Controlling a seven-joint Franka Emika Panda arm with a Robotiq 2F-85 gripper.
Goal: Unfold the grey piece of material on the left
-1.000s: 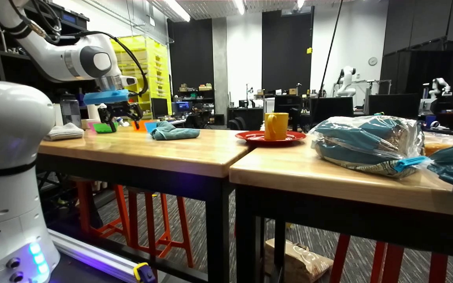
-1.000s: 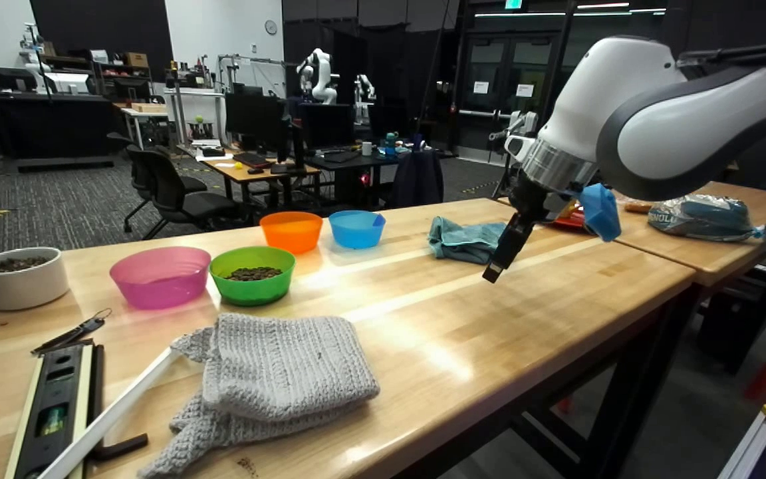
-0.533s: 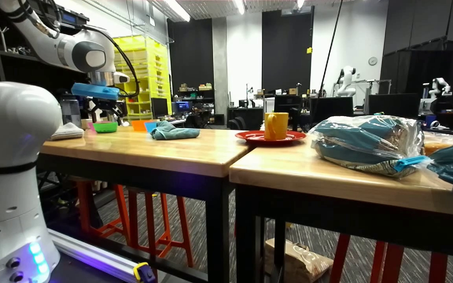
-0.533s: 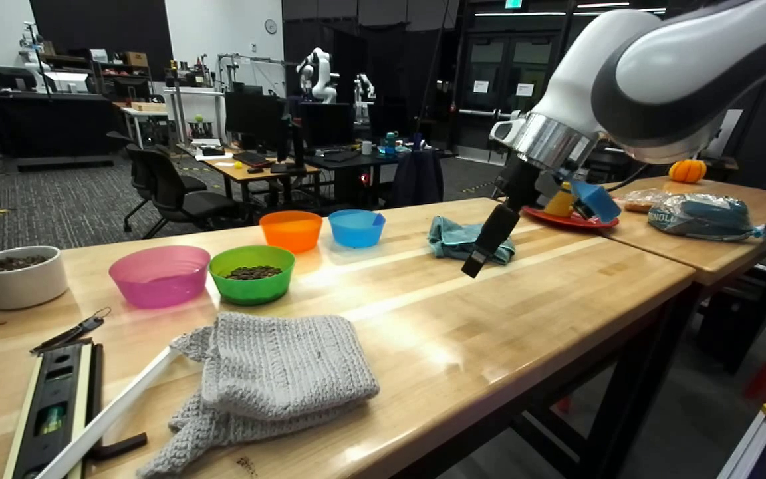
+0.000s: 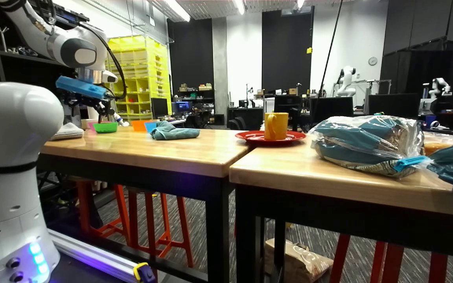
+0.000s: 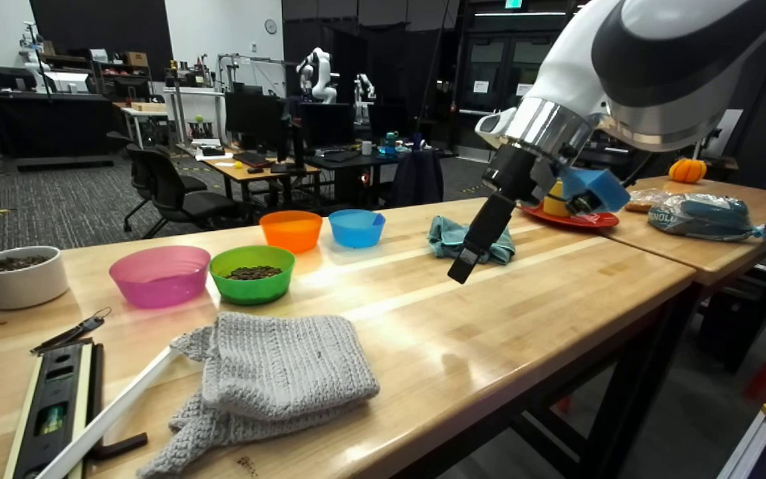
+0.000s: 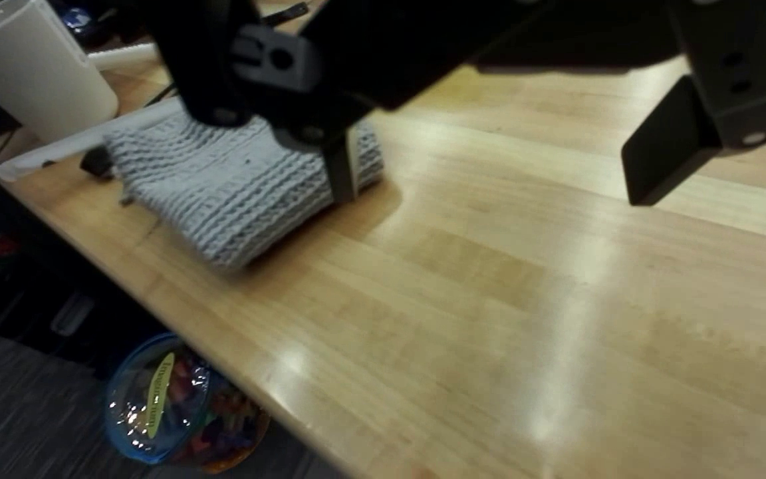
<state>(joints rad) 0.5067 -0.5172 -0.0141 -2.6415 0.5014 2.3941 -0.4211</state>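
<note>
Grey knitted cloth lies folded in layers on the wooden table, below the gripper and off to one side of it. The gripper hangs above the table with its fingers spread wide and nothing between them, presumably so that an edge of the cloth can pass in. In the wrist view one finger crosses the cloth's near corner, but an exterior view shows the two apart, so this is likely only overlap along the line of sight. The thick, folded end faces the gripper, while narrower flaps trail on the far side. Unfolding seems not yet begun, and the height probably serves to clear the layers before a descent beside them. Pinching only the upper layer looks like the need from there: a deep bite would likely lift everything together. Beyond the cloth from the gripper, a white strip reaches one flap; whether it runs underneath cannot be told, and it may drag along. A green bowl stands near the cloth too, leaving less room for a sweep that way.
</note>
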